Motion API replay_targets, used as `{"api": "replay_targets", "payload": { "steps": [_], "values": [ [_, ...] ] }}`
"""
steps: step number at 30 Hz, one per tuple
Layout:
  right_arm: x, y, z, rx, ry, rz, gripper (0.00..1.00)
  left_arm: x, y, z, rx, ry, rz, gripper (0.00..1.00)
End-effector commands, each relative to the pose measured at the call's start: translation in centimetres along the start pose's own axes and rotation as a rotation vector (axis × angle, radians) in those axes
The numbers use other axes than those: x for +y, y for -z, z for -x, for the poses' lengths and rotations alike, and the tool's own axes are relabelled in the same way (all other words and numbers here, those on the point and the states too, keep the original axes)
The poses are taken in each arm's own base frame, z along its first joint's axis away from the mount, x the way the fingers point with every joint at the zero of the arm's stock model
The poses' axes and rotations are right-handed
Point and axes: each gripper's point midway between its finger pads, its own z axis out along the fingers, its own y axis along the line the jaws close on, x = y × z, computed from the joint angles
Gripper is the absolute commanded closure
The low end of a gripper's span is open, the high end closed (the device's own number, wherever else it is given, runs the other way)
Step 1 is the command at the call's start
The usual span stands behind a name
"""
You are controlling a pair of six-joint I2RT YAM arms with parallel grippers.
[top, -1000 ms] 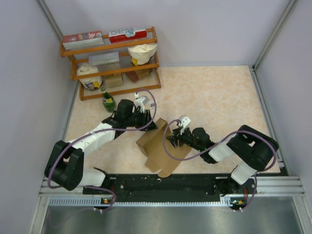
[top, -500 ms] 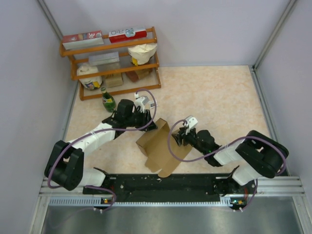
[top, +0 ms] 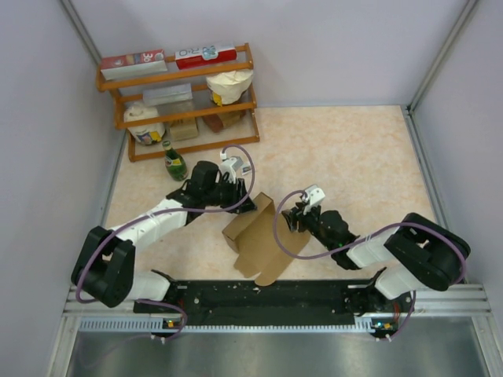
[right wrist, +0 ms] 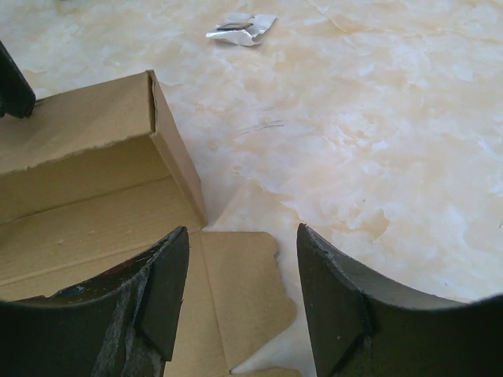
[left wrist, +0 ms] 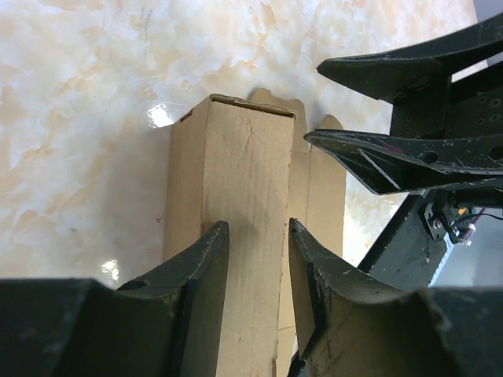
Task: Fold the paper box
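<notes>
The paper box (top: 255, 242) sits on the table (top: 354, 157) on the arm-base side of the wooden rack (top: 177, 98), down and right of the rack's lower right corner in the top view and well apart from it. The box is half formed. The end nearer the rack stands up as an open rectangular sleeve, and the end farther from the rack lies flat with scalloped flaps spread on the table. At the box corner nearest the rack is the left gripper (top: 242, 202). The left wrist view shows its fingers (left wrist: 206, 267) partly closed, at the top of the raised sleeve, not pinching the cardboard. On the side of the box away from the rack, the right gripper (top: 293, 222) hangs low over the flat flap beside the sleeve's open mouth. Its jaws are spread with nothing held, and only flap and table show in the gap. A green bottle (top: 174, 163) stands on the table just in front of the rack's bottom shelf. The rack carries red-and-white boxes (top: 206, 53) on top and a cream bag (top: 229, 85) below them.
</notes>
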Motion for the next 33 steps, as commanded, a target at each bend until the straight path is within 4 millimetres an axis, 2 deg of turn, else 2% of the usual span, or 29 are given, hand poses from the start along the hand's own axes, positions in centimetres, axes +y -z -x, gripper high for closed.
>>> {"api": "replay_targets", "payload": {
  "steps": [1,6,10,15,16,20,28,33],
  "values": [
    [0.4,0.1,1.6,-0.060,-0.030,0.000,0.43,-2.1,-0.1,0.5,-0.022,-0.022,-0.057,0.59],
    [0.4,0.2,1.6,-0.060,-0.033,-0.002,0.43,-3.0,-0.6,-0.3,0.003,-0.025,-0.072,0.60],
    [0.2,0.4,2.4,-0.082,-0.038,-0.010,0.43,-3.0,-1.0,-0.6,0.015,-0.026,-0.070,0.60],
    [0.6,0.3,5.2,-0.113,-0.044,-0.006,0.55,-2.9,-1.2,-0.9,0.027,-0.022,-0.069,0.60],
    [0.6,0.5,5.9,-0.125,-0.046,-0.005,0.56,-3.3,-1.5,-0.4,0.006,-0.036,-0.083,0.60],
    [0.5,1.0,7.4,-0.150,-0.053,-0.014,0.57,-3.2,-2.0,-0.9,0.022,-0.031,-0.087,0.60],
    [0.1,1.4,6.8,-0.146,-0.061,-0.026,0.57,-3.8,-2.9,-1.7,0.049,-0.034,-0.100,0.61],
    [0.1,1.5,6.9,-0.149,-0.062,-0.024,0.57,-3.8,-2.5,-1.2,0.039,-0.048,-0.081,0.61]
  ]
}}
